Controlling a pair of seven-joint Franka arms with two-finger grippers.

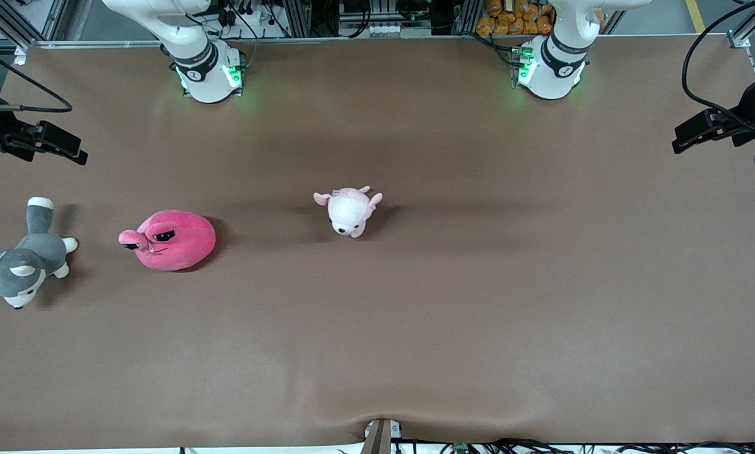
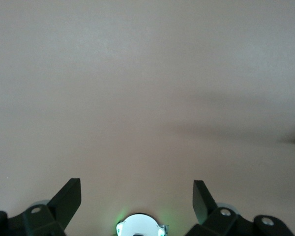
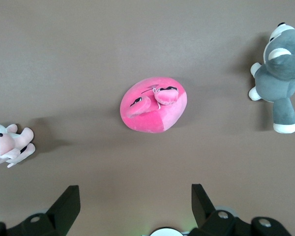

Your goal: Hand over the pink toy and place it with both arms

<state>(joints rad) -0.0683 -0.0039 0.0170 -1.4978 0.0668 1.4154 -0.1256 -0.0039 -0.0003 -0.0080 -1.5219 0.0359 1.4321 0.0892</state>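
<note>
Your pink toy (image 1: 172,239) lies on the surface (image 1: 453,315) toward the right arm's end, between the grey dog (image 1: 24,265) at that end's edge and the small pale plush (image 1: 349,211) near the middle.

It looks like a soft, light, squashy blob, so it should compress under a pinch and won't slip much. Take it across the rounded body, not by the eye stalks.

Your right tool (image 3: 135,204) hangs over the toy with its jaws spread wide and nothing in them. Your left tool (image 2: 137,199) waits over bare surface at the left arm's end, likewise wide open and empty.
</note>
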